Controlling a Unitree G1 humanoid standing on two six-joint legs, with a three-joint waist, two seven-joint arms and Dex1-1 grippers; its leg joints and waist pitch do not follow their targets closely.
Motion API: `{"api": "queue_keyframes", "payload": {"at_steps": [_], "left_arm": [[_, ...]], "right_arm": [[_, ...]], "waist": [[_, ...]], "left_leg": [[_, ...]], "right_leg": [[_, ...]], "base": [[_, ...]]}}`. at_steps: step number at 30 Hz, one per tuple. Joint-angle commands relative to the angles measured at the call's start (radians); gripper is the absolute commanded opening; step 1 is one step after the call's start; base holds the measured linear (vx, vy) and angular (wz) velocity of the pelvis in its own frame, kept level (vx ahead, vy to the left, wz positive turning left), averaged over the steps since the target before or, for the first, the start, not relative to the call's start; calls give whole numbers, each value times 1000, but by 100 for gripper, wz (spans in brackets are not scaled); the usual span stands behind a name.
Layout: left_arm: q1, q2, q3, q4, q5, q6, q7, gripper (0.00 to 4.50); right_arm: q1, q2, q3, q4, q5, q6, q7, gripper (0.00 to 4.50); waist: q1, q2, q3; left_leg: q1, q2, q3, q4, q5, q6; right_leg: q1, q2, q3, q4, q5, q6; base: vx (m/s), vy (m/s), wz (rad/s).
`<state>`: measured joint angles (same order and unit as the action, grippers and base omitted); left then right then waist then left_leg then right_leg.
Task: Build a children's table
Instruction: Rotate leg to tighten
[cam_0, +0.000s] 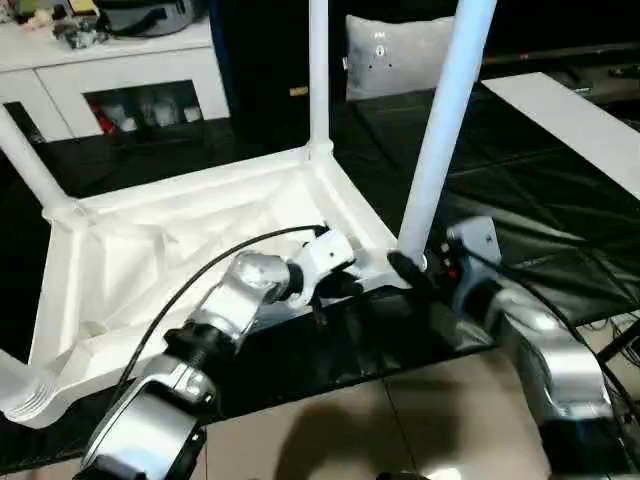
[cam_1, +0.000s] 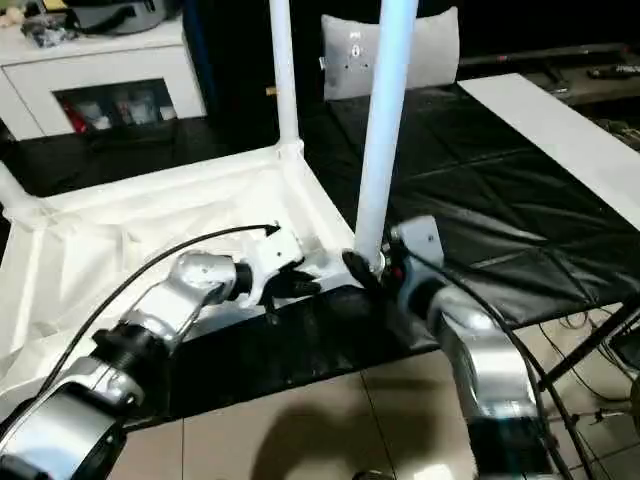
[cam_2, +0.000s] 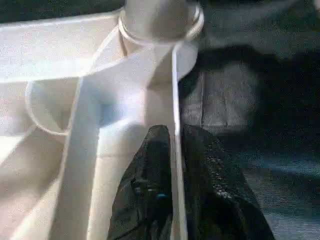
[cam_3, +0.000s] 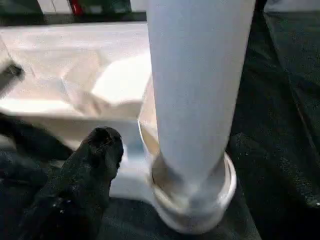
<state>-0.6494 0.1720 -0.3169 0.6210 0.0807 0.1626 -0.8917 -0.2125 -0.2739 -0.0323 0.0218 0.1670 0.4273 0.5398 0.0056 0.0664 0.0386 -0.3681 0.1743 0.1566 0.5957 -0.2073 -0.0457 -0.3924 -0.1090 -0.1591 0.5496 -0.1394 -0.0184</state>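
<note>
We see two forearms cased in rounded, polished silver shells, each narrowing to a black ribbed collar where the segments join. The left arm (cam_0: 190, 350) carries a white angular wrist block, and a thin black cable arcs over it from the lower shell to that block. The right arm (cam_0: 545, 345) ends in a grey-silver bracket plate with a small red mark beside it (possibly a button or light). Both grippers have matte black, faintly textured fingers (cam_2: 200, 195).
</note>
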Motion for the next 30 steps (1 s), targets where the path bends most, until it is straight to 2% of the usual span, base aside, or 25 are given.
{"api": "queue_keyframes", "payload": {"at_steps": [1, 3, 5, 6, 8, 9, 10, 11, 12, 13, 15, 18, 19, 21, 23, 24, 25, 26, 28, 29, 30], "left_arm": [[11, 18, 19, -39, -14, 1, -8, 90], [48, 50, 23, -111, -15, -5, -11, 104], [61, 64, 27, -143, -18, 3, -15, 116], [75, 78, 35, -179, -25, 18, -20, 128], [113, 119, 53, -275, -38, 63, -40, 135], [134, 142, 58, -325, -41, 85, -50, 145], [139, 148, 59, -336, -41, 90, -52, 152], [160, 174, 64, -384, -45, 115, -60, 152], [194, 218, 74, -455, -47, 152, -75, 171], [214, 245, 81, -493, -45, 173, -82, 178], [254, 304, 95, -556, -33, 209, -94, 191], [293, 360, 104, -599, -9, 238, -102, 223], [304, 374, 104, -610, -3, 246, -105, 229], [330, 404, 101, -647, 1, 271, -113, 239], [351, 430, 100, -682, 8, 295, -110, 272], [363, 451, 95, -704, 15, 311, -103, 279], [367, 458, 93, -713, 16, 318, -99, 279], [370, 463, 92, -719, 16, 323, -97, 285], [377, 470, 91, -719, 27, 325, -84, 294], [384, 477, 88, -720, 41, 325, -72, 294], [384, 477, 88, -720, 41, 325, -72, 294]], "right_arm": [[8, -16, -7, -35, 0, -11, 11, 407], [60, -59, -17, -129, 46, 57, 56, 421], [74, -70, -22, -157, 70, 69, 78, 435], [86, -81, -26, -184, 93, 83, 100, 445], [110, -102, -26, -237, 136, 102, 148, 449], [121, -113, -18, -259, 146, 100, 168, 450], [123, -115, -16, -263, 148, 99, 172, 450], [126, -120, -9, -274, 157, 108, 179, 450], [126, -125, 10, -288, 166, 120, 192, 450], [123, -128, 24, -293, 168, 129, 197, 450], [109, -122, 59, -303, 169, 154, 198, 450], [72, -84, 94, -271, 148, 149, 177, 450], [57, -72, 105, -252, 139, 144, 170, 450], [21, -40, 132, -211, 111, 118, 148, 450], [-22, 0, 163, -158, 79, 83, 122, 450], [-54, 25, 194, -125, 62, 68, 115, 450], [-63, 33, 204, -117, 60, 66, 113, 450], [-67, 37, 209, -114, 60, 66, 112, 450], [-102, 68, 220, -68, 47, 67, 86, 450], [-131, 94, 231, -26, 38, 61, 72, 450], [-131, 94, 231, -26, 38, 61, 72, 450]], "waist": [[8, -14, -65], [11, -11, -64], [15, -12, -62], [15, -9, -59], [17, 6, -55], [14, 1, -53], [13, 1, -51], [14, 8, -51], [15, 5, -52], [16, 6, -51], [6, 8, -49], [1, 12, -47], [1, 15, -47], [1, 19, -47], [2, 21, -52], [1, 21, -51], [2, 17, -52], [2, 17, -52], [6, 24, -54], [6, 16, -56], [6, 18, -57]], "left_leg": [[-5, 57, -16, -70, -160, 94], [-6, 54, -15, -70, -170, 96], [-6, 57, -15, -72, -176, 101], [-2, 56, -13, -74, -215, 90], [1, 58, -16, -78, -250, 74], [0, 56, -15, -79, -264, 70], [1, 53, -13, -79, -274, 67], [5, 49, -13, -76, -280, 63], [2, 53, -16, -79, -274, 58], [-1, 56, -20, -81, -273, 53], [4, 49, -17, -79, -294, 47], [3, 47, -20, -81, -310, 39], [8, 49, -21, -82, -320, 33], [9, 52, -23, -85, -334, 19], [8, 53, -23, -85, -333, 7], [6, 50, -22, -86, -320, 9], [5, 53, -21, -87, -308, 8], [5, 53, -21, -87, -308, 8], [7, 52, -20, -85, -288, 9], [7, 52, -18, -84, -269, 8], [4, 52, -20, -84, -261, 8]], "right_leg": [[61, -63, 63, -55, -275, -160], [64, -62, 64, -55, -286, -154], [64, -62, 67, -57, -294, -147], [61, -62, 66, -63, -347, -133], [58, -61, 65, -66, -388, -122], [56, -58, 65, -69, -401, -115], [52, -57, 65, -73, -432, -106], [49, -57, 63, -75, -452, -102], [52, -59, 65, -71, -452, -101], [54, -61, 66, -66, -449, -101], [44, -53, 64, -72, -484, -87], [42, -53, 63, -71, -498, -82], [38, -52, 63, -73, -504, -78], [37, -53, 67, -69, -475, -89], [36, -55, 70, -57, -427, -112], [41, -52, 71, -56, -400, -119], [41, -52, 73, -52, -363, -134], [41, -52, 73, -52, -363, -134], [42, -53, 75, -44, -324, -150], [44, -51, 75, -42, -299, -157], [46, -53, 76, -37, -286, -163]], "base": [[0, 0, 0], [0, 0, 0], [0, 0, 0], [0, 0, 0], [0, 0, 0], [0, 0, 0], [0, 0, 0], [0, 0, 0], [0, 0, 0], [0, 0, 0], [0, 0, 0], [0, 0, 0], [0, 0, 0], [0, 0, 0], [0, 0, 0], [0, 0, 0], [0, 0, 0], [0, 0, 0], [0, 0, 0], [0, 0, 0], [0, 0, 0]]}}
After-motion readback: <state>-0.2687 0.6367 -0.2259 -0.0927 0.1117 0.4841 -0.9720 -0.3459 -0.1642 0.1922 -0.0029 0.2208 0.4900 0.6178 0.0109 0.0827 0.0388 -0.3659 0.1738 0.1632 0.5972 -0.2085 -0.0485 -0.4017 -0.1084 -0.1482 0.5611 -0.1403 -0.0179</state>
